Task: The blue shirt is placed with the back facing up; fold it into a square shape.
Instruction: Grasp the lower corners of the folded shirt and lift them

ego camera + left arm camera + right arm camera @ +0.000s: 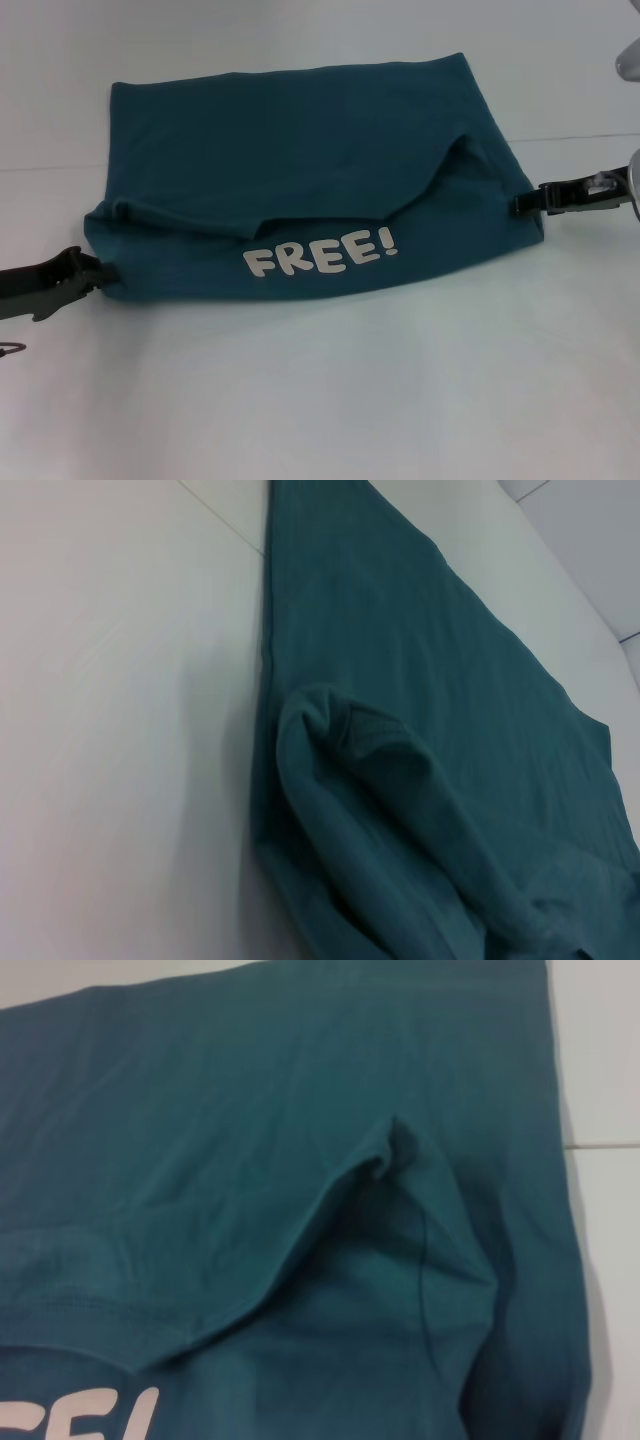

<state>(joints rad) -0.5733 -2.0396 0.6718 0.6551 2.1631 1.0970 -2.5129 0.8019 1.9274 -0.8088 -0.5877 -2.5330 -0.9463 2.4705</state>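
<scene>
The blue shirt (pixel 300 140) lies across the middle of the white table in the head view. Its near part is turned up and over, so the white "FREE!" print (pixel 320 255) faces me. My left gripper (pixel 100 272) is at the shirt's near left corner, shut on the cloth. My right gripper (pixel 525 200) is at the shirt's right edge, still part open. The left wrist view shows a bunched fold of the shirt (pixel 400 780) close up. The right wrist view shows the shirt (pixel 250 1110) with a raised pucker and part of the print (pixel 90 1420).
The white table (pixel 320 400) runs out on every side of the shirt, with a thin seam line (pixel 590 135) at the right. A grey part (pixel 628 55) shows at the upper right edge of the head view.
</scene>
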